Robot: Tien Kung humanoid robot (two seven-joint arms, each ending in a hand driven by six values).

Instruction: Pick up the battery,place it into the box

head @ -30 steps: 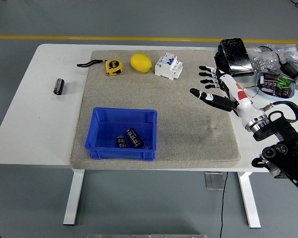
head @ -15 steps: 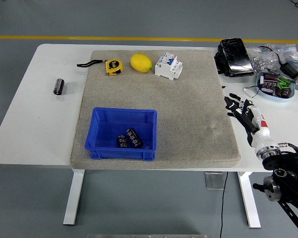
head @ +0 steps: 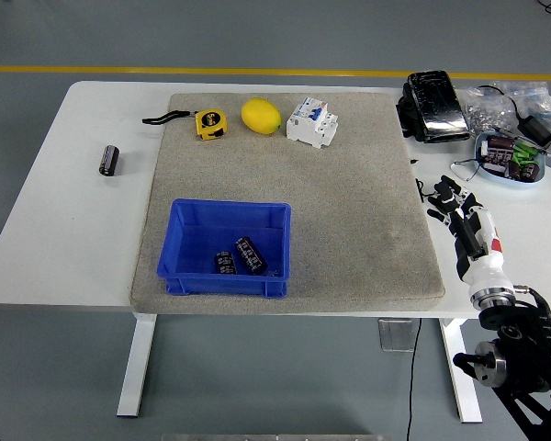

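Note:
Two black batteries [head: 241, 257] lie inside the blue box [head: 188, 272] on the grey mat, toward its front right. Another black battery [head: 108, 160] lies on the bare white table at the far left, outside the mat. My right hand [head: 450, 200] hovers at the mat's right edge, fingers spread and pointing away from me, holding nothing. It is far from both the box and the loose battery. My left arm does not appear.
A yellow tape measure [head: 209, 123], a lemon [head: 261, 116] and a white circuit breaker [head: 311, 122] line the mat's far edge. A black device [head: 434, 104], a dish of parts [head: 508, 158] and plastic bags [head: 519, 101] crowd the table's right rear corner.
My right arm has pulled back from over the mat toward the table's near right edge, hand staying empty. The batteries and box have not moved.

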